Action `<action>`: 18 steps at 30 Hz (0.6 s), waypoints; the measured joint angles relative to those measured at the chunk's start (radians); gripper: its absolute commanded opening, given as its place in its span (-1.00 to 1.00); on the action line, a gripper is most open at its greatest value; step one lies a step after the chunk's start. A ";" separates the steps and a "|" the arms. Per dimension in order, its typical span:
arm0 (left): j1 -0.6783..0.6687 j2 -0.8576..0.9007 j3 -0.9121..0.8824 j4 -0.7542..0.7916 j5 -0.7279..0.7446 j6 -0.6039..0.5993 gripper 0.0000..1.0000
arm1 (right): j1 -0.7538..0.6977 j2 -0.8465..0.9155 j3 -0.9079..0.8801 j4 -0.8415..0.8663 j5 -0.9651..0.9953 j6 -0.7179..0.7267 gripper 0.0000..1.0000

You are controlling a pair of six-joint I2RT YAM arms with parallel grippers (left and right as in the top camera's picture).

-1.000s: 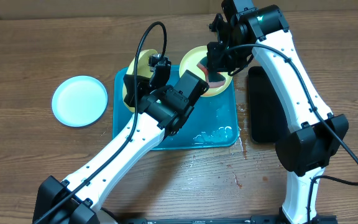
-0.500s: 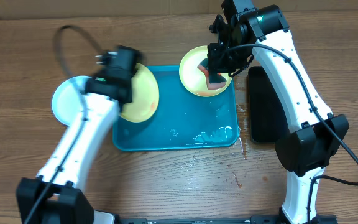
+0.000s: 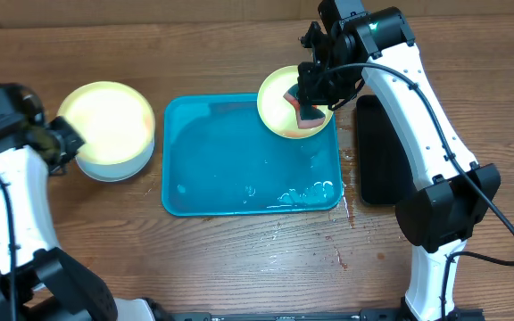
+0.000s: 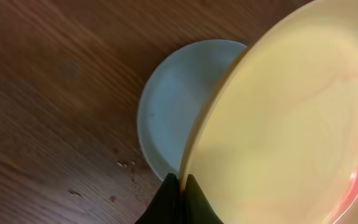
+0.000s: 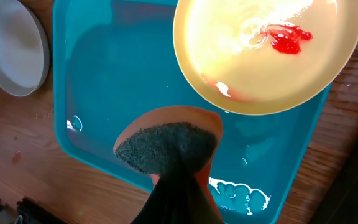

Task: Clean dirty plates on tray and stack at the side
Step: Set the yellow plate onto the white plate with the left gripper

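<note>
Left of the tray (image 3: 239, 169), the left gripper (image 4: 180, 183) is pinching a cream plate (image 4: 278, 124) above the white plate (image 4: 166, 106) for stacking. The right gripper (image 5: 179, 177) is squeezing a sponge (image 5: 166, 146).

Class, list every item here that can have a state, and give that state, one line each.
held plate, gripped at its rim over the white plate.
white plate, on the table, partly covered.
sauced plate, on the tray, red smears.
tray, wet.
sponge, folded.
left fingers, shut on the held plate.
right fingers, shut on the sponge.

No readable text — none anywhere.
</note>
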 measured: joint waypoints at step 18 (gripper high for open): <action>0.057 0.228 0.000 0.036 0.021 -0.061 -0.92 | 0.000 0.000 0.000 0.000 0.000 0.000 -0.92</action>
